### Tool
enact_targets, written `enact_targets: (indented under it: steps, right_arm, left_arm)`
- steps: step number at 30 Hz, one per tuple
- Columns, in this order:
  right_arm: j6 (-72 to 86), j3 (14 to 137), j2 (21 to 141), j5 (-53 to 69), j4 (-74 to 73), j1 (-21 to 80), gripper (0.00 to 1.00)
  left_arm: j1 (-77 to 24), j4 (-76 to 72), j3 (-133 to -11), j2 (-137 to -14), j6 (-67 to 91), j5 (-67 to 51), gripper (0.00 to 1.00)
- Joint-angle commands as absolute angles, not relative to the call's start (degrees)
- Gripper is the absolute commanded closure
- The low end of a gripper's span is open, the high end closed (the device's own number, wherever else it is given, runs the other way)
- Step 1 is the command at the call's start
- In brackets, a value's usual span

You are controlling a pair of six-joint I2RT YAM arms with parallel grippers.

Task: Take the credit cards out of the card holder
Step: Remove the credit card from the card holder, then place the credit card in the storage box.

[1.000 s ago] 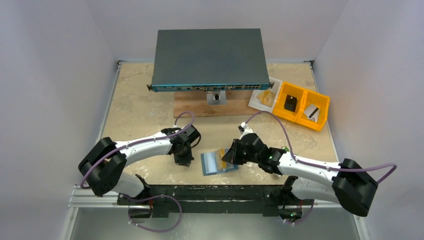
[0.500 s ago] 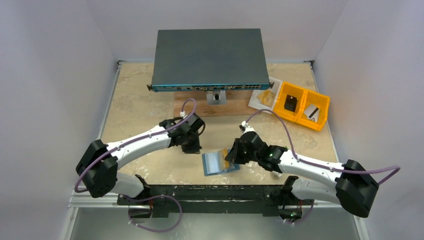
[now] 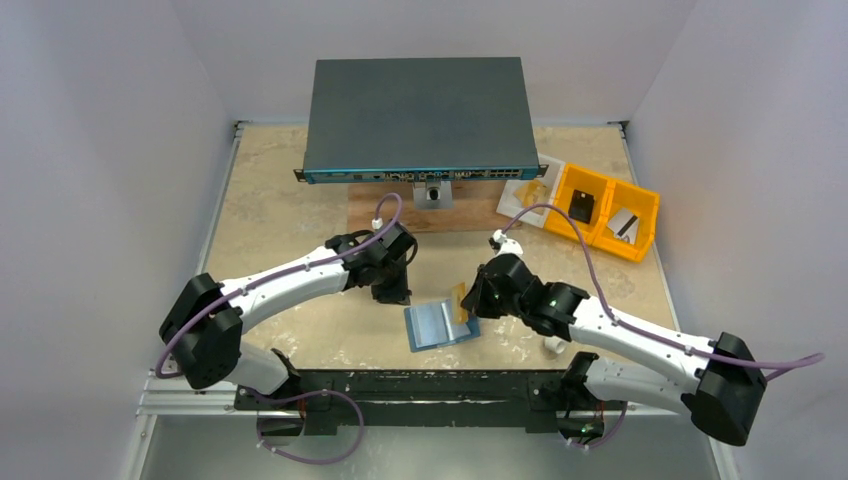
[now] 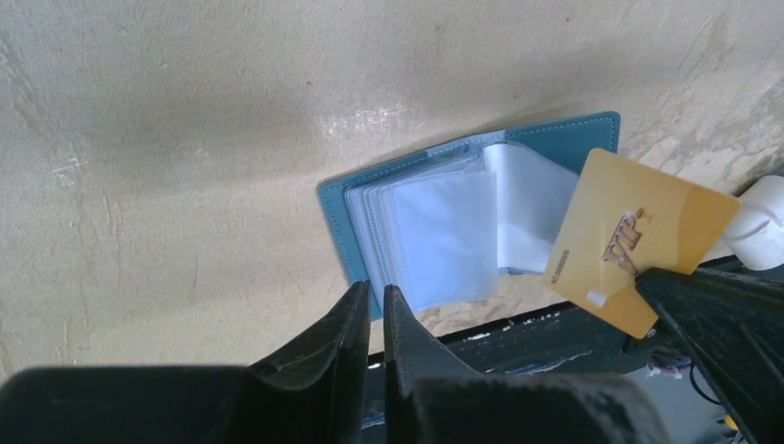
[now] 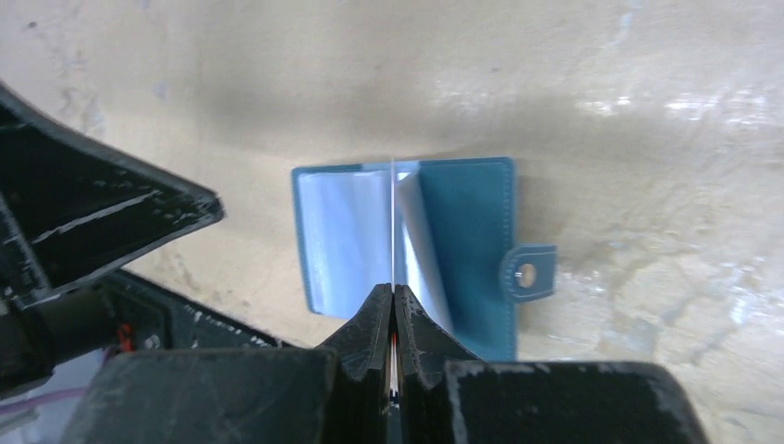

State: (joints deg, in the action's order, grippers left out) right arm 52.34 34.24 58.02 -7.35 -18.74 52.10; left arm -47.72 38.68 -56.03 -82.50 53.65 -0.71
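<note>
Top external: beige table (image 3: pixel 280 220), pale walls (image 3: pixel 100 150); card (image 4: pixel 638 231) in right end effector (image 5: pixel 394 294), left end effector (image 4: pixel 373 294) narrow.

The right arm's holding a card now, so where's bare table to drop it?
Free: the far-left corner of the table, bordered by the grey box and left arm; the strip between the wooden board and the holder; the patch between the yellow bins and right arm. Crowded: the near middle, where holder, card and both arms meet.

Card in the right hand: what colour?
The card is golden yellow with a small brown mark; the left wrist view shows it best.
</note>
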Motion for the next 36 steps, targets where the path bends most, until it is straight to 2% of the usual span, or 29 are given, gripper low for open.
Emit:
enact_targets:
  steps: [1, 7, 13, 18, 23, 36]
  right_arm:
    - [51.3, 38.74, 56.51, -16.23, -27.41, 51.3, 1.0]
    - [49.75, 41.43, 53.99, -21.42, -35.35, 41.79, 1.0]
    - [45.91, 42.41, 54.21, -20.81, -35.61, 28.76, 1.0]
    - [41.26, 43.64, 55.76, -14.05, -28.33, 15.68, 1.0]
    - [39.39, 46.69, 63.43, -3.24, -15.16, 4.72, 1.0]
    - [38.66, 66.6, 90.16, -0.23, -5.35, 0.82, 1.0]
  left_arm:
    - [-47.99, 38.4, -57.0, -80.15, 51.51, -1.1, 0.89]
    - [-48.03, 39.55, -56.68, -77.19, 49.56, -1.31, 0.88]
    - [-47.99, 41.8, -57.39, -74.31, 46.12, -2.59, 0.87]
    - [-47.93, 43.02, -57.67, -72.09, 43.96, -3.86, 0.86]
    - [-47.93, 43.11, -56.93, -70.94, 42.96, -5.43, 0.85]
    - [-46.93, 44.11, -53.72, -65.48, 43.38, -3.8, 0.83]
